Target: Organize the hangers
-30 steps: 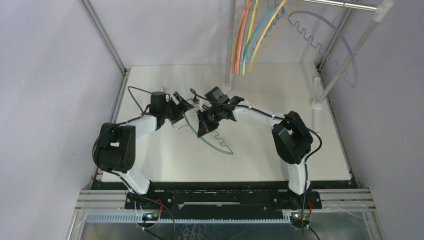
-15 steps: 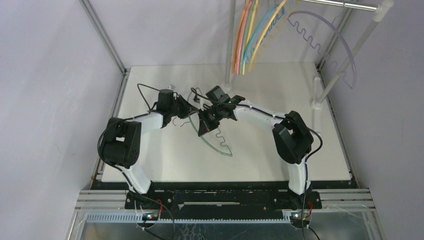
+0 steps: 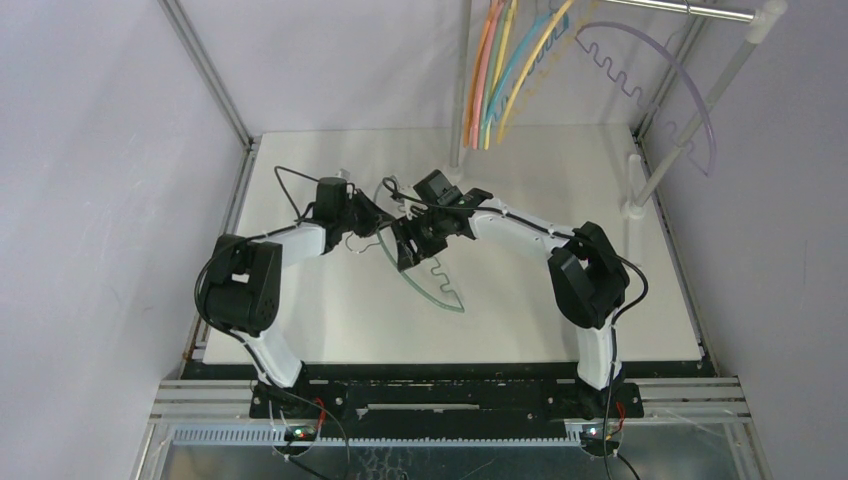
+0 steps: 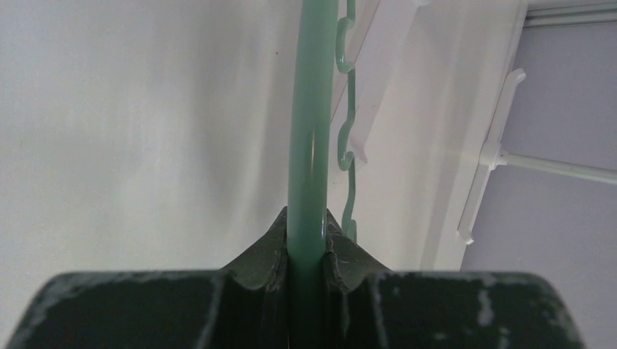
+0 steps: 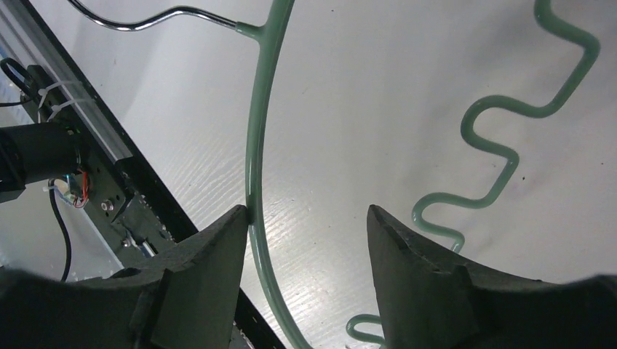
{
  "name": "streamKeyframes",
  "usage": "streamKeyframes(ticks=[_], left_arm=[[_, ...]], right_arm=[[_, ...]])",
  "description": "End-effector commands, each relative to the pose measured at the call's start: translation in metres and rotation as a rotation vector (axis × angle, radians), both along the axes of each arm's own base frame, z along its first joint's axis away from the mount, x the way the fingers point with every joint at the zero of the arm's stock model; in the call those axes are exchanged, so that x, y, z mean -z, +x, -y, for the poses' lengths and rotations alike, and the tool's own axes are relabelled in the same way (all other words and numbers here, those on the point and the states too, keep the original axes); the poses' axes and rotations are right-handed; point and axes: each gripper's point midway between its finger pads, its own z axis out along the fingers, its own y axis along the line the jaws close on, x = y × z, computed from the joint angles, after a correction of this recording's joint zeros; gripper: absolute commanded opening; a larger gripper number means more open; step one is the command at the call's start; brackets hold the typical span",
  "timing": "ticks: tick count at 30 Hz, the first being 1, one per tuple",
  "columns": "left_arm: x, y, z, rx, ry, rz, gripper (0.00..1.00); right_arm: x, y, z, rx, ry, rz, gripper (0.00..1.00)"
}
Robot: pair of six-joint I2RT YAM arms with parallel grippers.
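A green hanger (image 3: 432,287) hangs above the middle of the table, between my two grippers. My left gripper (image 3: 373,222) is shut on its smooth curved bar (image 4: 311,131), and the wavy notched edge (image 4: 348,145) runs off beside the bar. My right gripper (image 5: 305,218) stands open around the same bar (image 5: 253,145), which touches only the left finger (image 5: 211,254). The hanger's metal hook (image 5: 153,20) shows at the top of the right wrist view. Several coloured hangers (image 3: 492,80) and a pale purple one (image 3: 655,75) hang on the rack rail at the back.
The rack's upright pole (image 3: 462,90) stands at the back centre of the table. Its slanted white legs and foot (image 3: 636,195) are at the right edge. The table's black front rail (image 5: 138,196) lies below the right gripper. Grey walls close in both sides.
My left gripper has moved right to the hanger and shut on its bar. My right gripper, shut on the hanger before, has opened and let it go.
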Motion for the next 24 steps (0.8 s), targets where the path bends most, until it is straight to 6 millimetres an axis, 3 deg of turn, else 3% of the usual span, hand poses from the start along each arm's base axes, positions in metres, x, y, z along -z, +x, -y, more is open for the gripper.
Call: streamKeyframes(ticks=[1,9,18,22,24], left_arm=[[-0.048,0.022,0.010,0.020,-0.054,0.108,0.00],[-0.062,0.032,0.011,0.008,-0.069,0.125,0.00],[-0.094,0.029,0.015,0.042,-0.103,0.170,0.01],[-0.117,0.024,0.023,0.141,-0.151,0.263,0.37],[-0.131,0.020,0.025,0.171,-0.180,0.324,0.77]], right_arm=[[-0.019,0.005,-0.012,-0.016,0.035,0.053,0.68],[-0.012,-0.021,-0.036,-0.108,0.043,0.031,0.65],[-0.007,-0.021,-0.021,-0.098,0.051,-0.020,0.02],[-0.010,-0.014,-0.008,-0.060,0.079,-0.038,0.00],[-0.011,-0.012,-0.003,-0.051,0.086,-0.042,0.00]])
